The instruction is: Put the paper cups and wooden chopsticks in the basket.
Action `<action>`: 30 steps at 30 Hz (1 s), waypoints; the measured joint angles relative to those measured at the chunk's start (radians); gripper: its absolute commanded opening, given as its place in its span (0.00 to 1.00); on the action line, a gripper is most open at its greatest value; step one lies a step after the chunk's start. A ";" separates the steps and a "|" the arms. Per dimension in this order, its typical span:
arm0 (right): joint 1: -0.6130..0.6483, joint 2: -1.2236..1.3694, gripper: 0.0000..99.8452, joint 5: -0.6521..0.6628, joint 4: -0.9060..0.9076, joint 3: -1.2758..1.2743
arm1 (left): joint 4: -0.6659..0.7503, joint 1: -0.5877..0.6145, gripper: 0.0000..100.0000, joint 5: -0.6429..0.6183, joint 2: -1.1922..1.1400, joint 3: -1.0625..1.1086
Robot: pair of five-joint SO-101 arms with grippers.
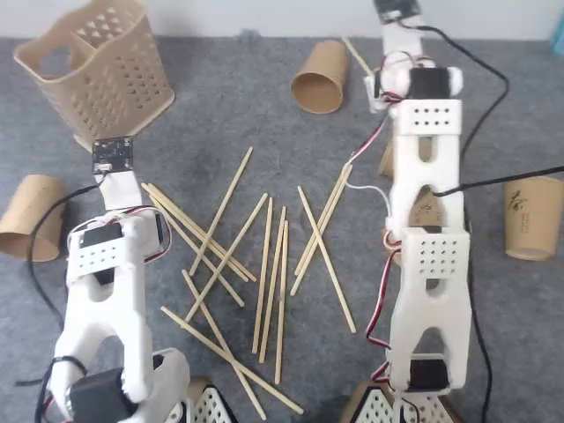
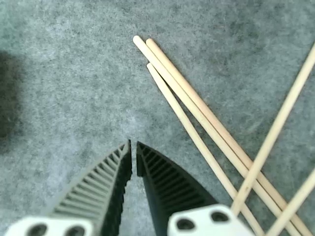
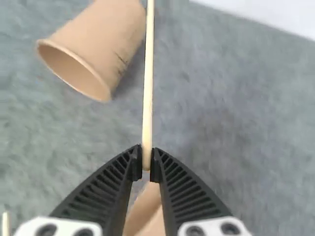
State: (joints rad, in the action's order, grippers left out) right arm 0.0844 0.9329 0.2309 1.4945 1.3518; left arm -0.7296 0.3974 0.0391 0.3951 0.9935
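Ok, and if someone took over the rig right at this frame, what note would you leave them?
Right gripper: shut on one chopstick, beside the far paper cup, which lies on its side.
Left gripper: shut, empty, over the mat by the ends of the loose chopsticks.
Basket: far left corner, nothing visibly in it.
Left cup lies on its side at the left edge; right cup sits at the right edge.
Done: nothing in the basket, as far as I can see.
Left: the held chopstick, the scattered ones, every cup.
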 measured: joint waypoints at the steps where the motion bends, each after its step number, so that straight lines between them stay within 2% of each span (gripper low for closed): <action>1: -0.005 0.000 0.01 0.000 0.023 0.003 | 0.000 0.000 0.01 0.000 0.000 0.000; 8: -0.002 0.000 0.01 0.018 0.250 0.198 | 0.000 0.000 0.01 0.003 0.000 0.000; 14: 0.002 -0.002 0.01 0.025 0.261 0.276 | 0.000 0.000 0.01 0.003 0.000 0.000; 24: -0.063 0.196 0.01 0.025 0.018 0.284 | 0.000 0.000 0.01 0.003 0.000 0.000; 30: -0.066 0.206 0.01 0.025 -0.031 0.284 | 0.000 0.000 0.01 0.003 0.000 0.000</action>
State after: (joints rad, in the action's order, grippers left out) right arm 0.0184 1.1385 0.2555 1.4638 1.6356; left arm -0.7296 0.3974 0.0422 0.3951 0.9935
